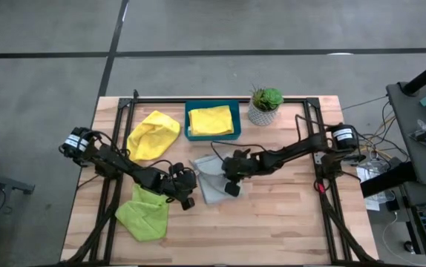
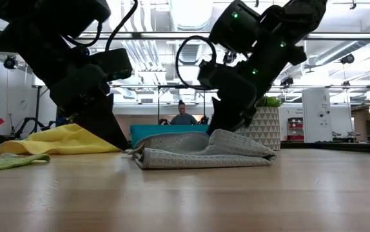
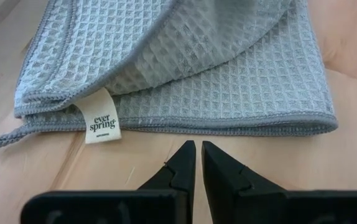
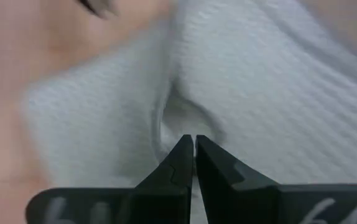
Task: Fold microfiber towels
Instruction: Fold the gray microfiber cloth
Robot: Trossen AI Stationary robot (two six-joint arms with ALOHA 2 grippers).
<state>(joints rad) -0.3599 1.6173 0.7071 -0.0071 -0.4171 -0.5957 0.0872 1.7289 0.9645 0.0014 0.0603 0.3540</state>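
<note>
A grey waffle-weave towel (image 1: 207, 185) lies folded over on the wooden table's middle, its white label (image 3: 100, 122) at the doubled edge. My right gripper (image 4: 194, 140) is shut on its upper layer. My left gripper (image 3: 198, 147) is shut, its tips just short of the towel's hemmed edge (image 3: 228, 127), touching no cloth. A yellow towel (image 1: 153, 133) lies crumpled at the far left. Another yellow one (image 1: 211, 120) lies in the teal tray. A lime green towel (image 1: 145, 211) lies at the near left. My right gripper pinches a small pucker of the grey towel's top layer (image 4: 180, 117) between its fingertips, slanting down from the table's right side. The cloth humps up a little at the fingers (image 2: 218, 134). The rest of the towel lies flat on the table.
The teal tray (image 1: 211, 103) and a potted plant (image 1: 265, 105) stand along the far edge. Black frame rails (image 1: 317, 148) run down both sides of the table. Bare wood lies near the front right. A person (image 2: 183, 116) sits far behind the table.
</note>
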